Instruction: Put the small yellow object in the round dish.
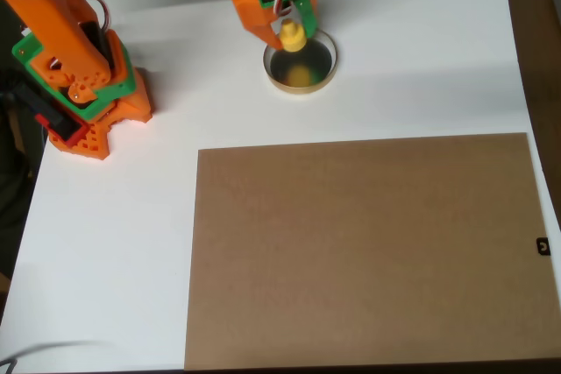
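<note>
In the overhead view the small yellow object (293, 38) hangs between the orange and green fingers of my gripper (291, 31), which is shut on it. It is over the upper part of the round dish (303, 88), a shallow dish with a pale rim and a dark, shiny inside. A yellow reflection of the object shows in the dish's dark bottom. The gripper's body reaches in from the top edge of the picture and leaves the object's upper part in view.
The arm's orange and green base (83, 85) stands at the left on the white table (421, 59). A large brown board (364, 251) covers the lower right. A small black clip (543, 246) sits at the board's right edge.
</note>
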`<state>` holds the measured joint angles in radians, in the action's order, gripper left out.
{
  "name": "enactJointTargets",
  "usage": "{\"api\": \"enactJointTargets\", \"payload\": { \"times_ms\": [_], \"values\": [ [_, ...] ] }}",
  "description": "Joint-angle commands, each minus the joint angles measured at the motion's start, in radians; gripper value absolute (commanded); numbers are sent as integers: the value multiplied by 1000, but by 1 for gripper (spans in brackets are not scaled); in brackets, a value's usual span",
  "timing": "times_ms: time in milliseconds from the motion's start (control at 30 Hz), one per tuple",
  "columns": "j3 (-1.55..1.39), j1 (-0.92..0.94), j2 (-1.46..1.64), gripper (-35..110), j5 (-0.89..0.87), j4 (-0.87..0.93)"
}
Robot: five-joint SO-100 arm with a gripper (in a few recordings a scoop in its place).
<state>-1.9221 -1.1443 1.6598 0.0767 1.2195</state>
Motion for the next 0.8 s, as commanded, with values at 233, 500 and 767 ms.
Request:
{"api": "enactJointTargets", "payload": {
  "times_ms": [233,500,767],
  "values": [
    [-32,21,46,0,14,-28],
    [-29,11,43,6,-3,-23],
    [-31,15,66,14,8,8]
  ]
}}
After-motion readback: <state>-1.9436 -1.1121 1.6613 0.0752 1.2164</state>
